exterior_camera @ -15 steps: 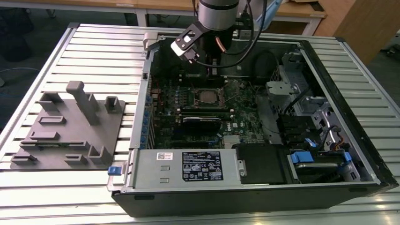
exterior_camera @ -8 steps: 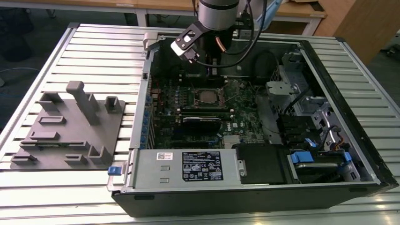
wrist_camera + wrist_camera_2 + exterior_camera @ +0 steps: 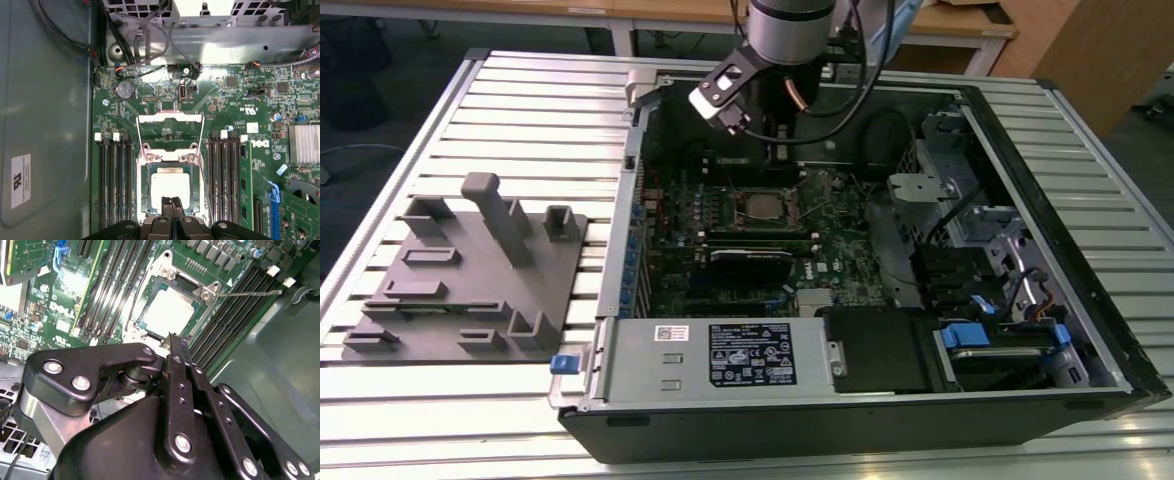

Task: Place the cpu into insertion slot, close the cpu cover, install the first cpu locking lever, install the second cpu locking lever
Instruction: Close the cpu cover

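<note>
First, in the exterior view, a grey robot arm (image 3: 790,30) reaches into an open black computer case (image 3: 854,435). The small square silver-grey cpu (image 3: 761,207) lies in the green motherboard's silver-rimmed insertion slot (image 3: 734,200). In the second wrist view, the black gripper (image 3: 172,340) has its fingers pressed together, holding nothing, near the seated cpu (image 3: 170,312). In the first wrist view, the narrow gripper (image 3: 171,201) appears at one edge of the cpu (image 3: 170,185).

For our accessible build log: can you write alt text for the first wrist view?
The gripper, fingers together, hangs over one edge of the cpu, which lies in the silver-rimmed insertion slot of a green motherboard. Black memory slots flank the slot on both sides, and a grey case wall runs beside the board.
</note>
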Controlling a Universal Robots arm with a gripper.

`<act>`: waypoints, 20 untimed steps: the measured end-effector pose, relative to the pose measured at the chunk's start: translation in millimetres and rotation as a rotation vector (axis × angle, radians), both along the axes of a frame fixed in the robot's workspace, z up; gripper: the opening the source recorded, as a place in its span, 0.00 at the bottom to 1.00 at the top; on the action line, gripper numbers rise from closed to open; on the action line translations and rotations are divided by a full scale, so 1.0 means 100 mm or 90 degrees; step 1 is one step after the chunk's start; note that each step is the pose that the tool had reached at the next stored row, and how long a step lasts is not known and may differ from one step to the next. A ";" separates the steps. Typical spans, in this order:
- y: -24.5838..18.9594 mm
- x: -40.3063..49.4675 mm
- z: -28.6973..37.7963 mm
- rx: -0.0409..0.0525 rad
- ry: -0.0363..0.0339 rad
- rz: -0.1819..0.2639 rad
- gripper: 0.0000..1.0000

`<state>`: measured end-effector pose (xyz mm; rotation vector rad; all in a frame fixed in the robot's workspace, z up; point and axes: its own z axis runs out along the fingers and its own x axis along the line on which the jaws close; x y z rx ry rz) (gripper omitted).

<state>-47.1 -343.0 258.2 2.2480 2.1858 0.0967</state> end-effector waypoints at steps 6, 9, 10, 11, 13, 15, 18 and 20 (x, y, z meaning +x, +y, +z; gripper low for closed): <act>0.007 0.097 -0.001 0.0000 0.0000 0.000 0.10; 0.008 0.109 -0.001 0.0000 0.0000 0.000 0.10; 0.008 0.110 0.001 0.0000 0.0000 0.000 0.10; 0.008 0.110 0.009 -0.0001 0.0000 0.000 0.10; 0.008 0.110 0.026 0.0000 0.0000 0.000 0.10; 0.008 0.110 0.034 0.0001 0.0000 0.000 0.10; 0.009 0.119 0.034 0.0000 0.0000 0.000 0.10; 0.011 0.138 0.034 0.0000 0.0000 0.000 0.10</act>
